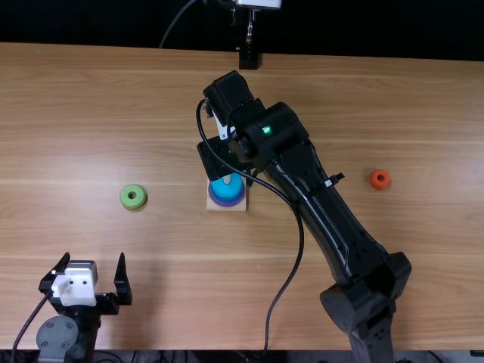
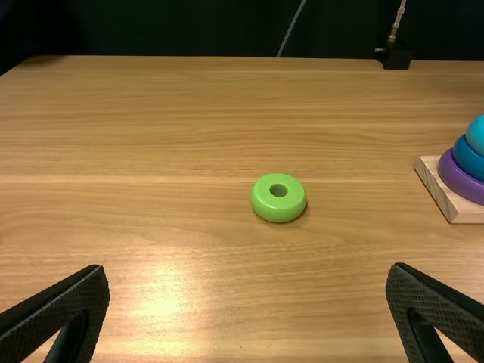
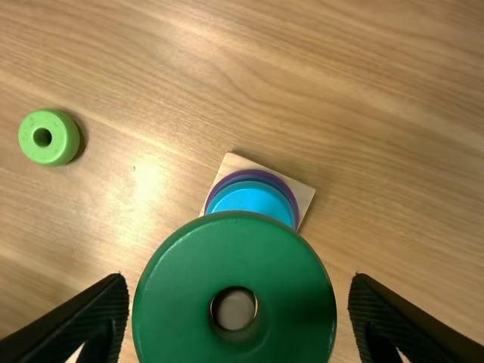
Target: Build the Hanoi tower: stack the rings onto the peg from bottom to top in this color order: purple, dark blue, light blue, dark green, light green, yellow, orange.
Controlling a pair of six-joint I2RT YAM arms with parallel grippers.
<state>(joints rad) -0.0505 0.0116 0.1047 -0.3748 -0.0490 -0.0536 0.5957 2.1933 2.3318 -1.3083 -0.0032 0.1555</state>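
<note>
Left gripper [image 1: 94, 261] with fingers spread wide, light green ring [image 1: 132, 197] on the table, right gripper [image 1: 221, 157] gripping the dark green ring [image 3: 234, 253] near the base [image 1: 226, 209] (purple, dark blue, light blue rings [image 1: 226, 187] stacked there), small orange ring [image 1: 380, 179] well to the right.

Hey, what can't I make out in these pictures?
- Top view: the far edge of the base, hidden by the right arm.
- Left wrist view: part of the stack, cut off by the edge.
- Right wrist view: part of the base, behind the dark green ring; part of that ring, cut off by the edge.
</note>
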